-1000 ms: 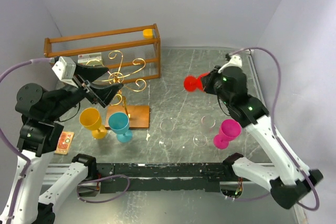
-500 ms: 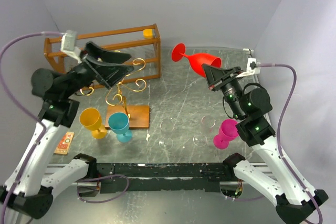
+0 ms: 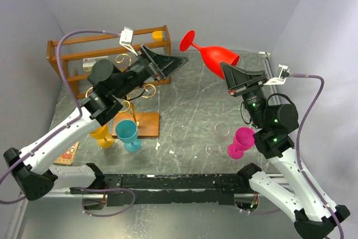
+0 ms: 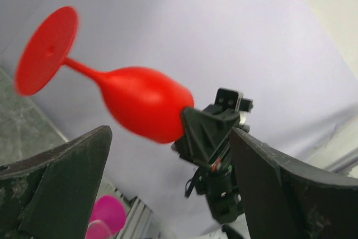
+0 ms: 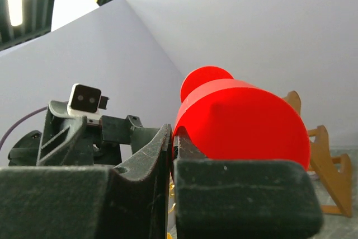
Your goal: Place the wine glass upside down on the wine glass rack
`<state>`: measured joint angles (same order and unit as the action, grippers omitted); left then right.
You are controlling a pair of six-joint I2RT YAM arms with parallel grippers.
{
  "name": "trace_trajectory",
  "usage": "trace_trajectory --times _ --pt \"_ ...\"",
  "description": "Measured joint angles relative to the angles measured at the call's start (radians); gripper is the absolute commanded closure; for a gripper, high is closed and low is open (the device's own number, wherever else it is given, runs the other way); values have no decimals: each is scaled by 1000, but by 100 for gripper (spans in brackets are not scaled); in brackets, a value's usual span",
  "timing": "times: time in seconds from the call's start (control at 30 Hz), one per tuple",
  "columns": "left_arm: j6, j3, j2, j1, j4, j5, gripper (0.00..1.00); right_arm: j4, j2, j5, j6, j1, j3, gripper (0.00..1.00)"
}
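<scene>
Near my bases: pink glass [image 3: 244, 138] on the right, teal glass [image 3: 127, 131] on the left. Just behind the teal one stands the wine glass rack [image 3: 146, 123]. Farther out, my right gripper [image 3: 228, 72] is clenched on the rim of the red wine glass [image 3: 215, 56] — held aloft, tilted nearly sideways, foot pointing far-left, well apart from the rack. My left gripper [image 3: 178, 61] is released — fingers spread near the foot, not touching. Wooden crate [image 3: 106, 46] sits farthest.
</scene>
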<state>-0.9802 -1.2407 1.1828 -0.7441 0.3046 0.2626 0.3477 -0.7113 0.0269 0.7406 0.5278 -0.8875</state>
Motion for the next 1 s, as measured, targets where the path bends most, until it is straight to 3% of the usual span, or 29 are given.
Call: trace_trajectory --times 0.23,0.4,0.57,1.0 --pt "9 -116 85 -155 -17 -288 2 39 -16 -39 46 0 -1 100" --pt "-13 -107 91 -162 -16 -393 18 61 -19 -62 65 0 -1 100" --pt "-35 -93 91 -163 -14 -450 34 80 -19 -83 80 0 -1 100" --pt "-63 -77 92 -164 10 -496 54 154 -53 -192 119 0 0 100"
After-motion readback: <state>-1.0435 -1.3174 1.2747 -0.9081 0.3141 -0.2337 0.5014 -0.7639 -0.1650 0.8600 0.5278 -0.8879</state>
